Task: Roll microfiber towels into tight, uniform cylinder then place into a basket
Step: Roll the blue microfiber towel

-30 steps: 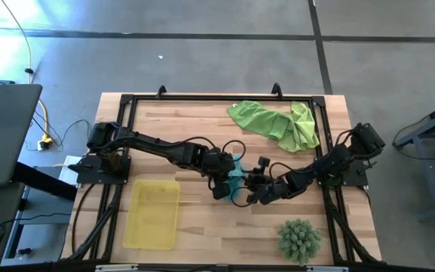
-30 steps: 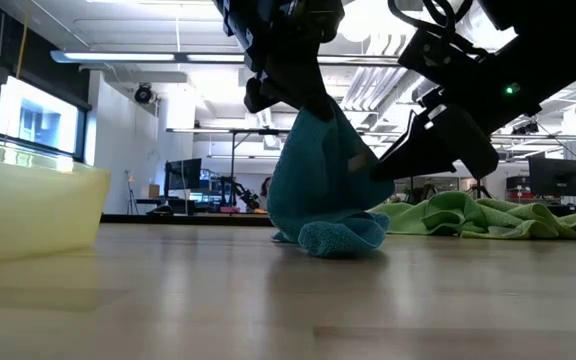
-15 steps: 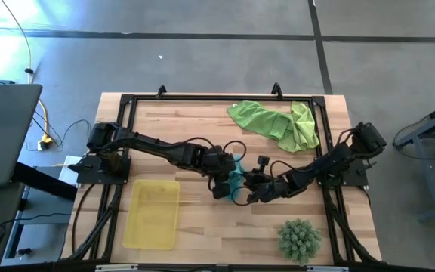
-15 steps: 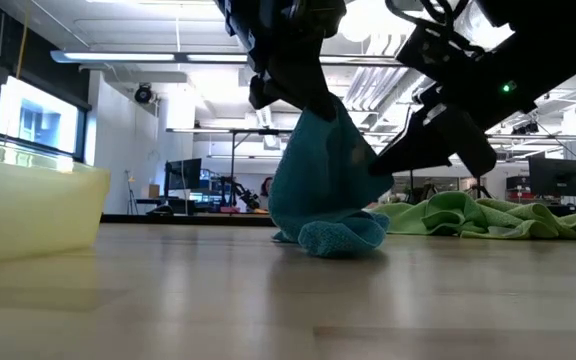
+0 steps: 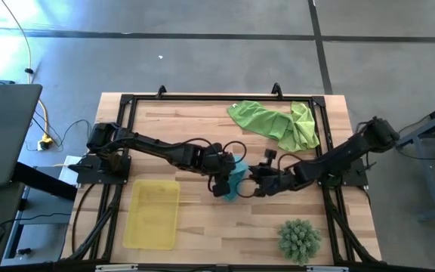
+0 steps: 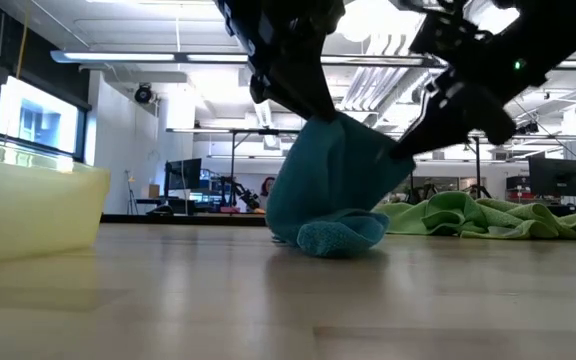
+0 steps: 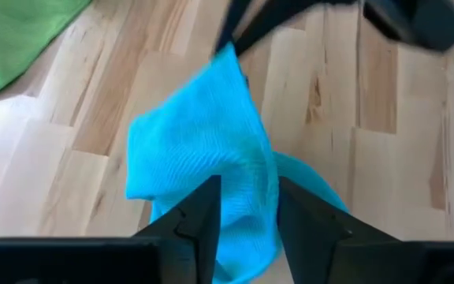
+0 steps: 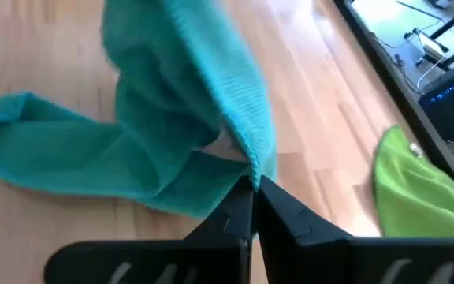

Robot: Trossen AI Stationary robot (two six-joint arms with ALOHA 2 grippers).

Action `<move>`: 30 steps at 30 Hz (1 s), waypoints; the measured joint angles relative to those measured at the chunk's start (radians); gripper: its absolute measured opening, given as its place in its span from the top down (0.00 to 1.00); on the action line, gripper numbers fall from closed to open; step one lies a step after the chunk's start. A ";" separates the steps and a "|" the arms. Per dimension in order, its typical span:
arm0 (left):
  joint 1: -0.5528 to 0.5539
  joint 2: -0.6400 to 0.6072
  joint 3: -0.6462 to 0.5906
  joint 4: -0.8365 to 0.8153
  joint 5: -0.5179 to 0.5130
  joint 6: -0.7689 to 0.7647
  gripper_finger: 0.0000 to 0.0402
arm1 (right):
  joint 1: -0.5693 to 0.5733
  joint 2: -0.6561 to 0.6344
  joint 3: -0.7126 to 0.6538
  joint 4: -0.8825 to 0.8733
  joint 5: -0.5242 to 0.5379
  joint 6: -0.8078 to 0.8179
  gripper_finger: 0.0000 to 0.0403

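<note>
The small teal-blue microfiber towel (image 5: 234,180), gripped by the right gripper while the left gripper (image 7: 245,211) opens, is now stretched wider toward 3 o'clock, apparently for spreading; rolling is not begun.

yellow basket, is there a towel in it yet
No, in the high view the yellow basket holds nothing, while the teal towel hangs between the left pincer and right pincer.

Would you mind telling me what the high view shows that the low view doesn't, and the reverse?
Only the high view shows the spiky green plant, the whole yellow basket and both arms' full reach. Only the low view shows the teal towel's lower end resting bunched on the table while its top is held up. Both show the left gripper at it and the right gripper pinching it, and the green towels behind.
</note>
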 joint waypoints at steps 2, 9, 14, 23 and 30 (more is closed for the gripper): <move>0.000 0.000 0.000 0.002 0.000 0.000 0.73 | 0.000 -0.052 0.000 -0.032 0.000 -0.005 1.00; -0.007 0.011 0.001 0.007 0.019 0.061 0.73 | 0.000 -0.235 0.000 -0.093 0.000 -0.033 1.00; -0.019 0.041 0.001 0.045 0.039 0.126 0.74 | 0.000 -0.333 0.000 -0.090 -0.001 -0.087 1.00; -0.040 0.086 0.000 0.117 -0.037 0.170 0.73 | 0.013 -0.425 0.000 -0.165 -0.224 -0.382 1.00; -0.065 0.064 0.040 0.136 -0.074 0.195 0.73 | 0.035 -0.431 0.000 -0.223 -0.317 -0.680 1.00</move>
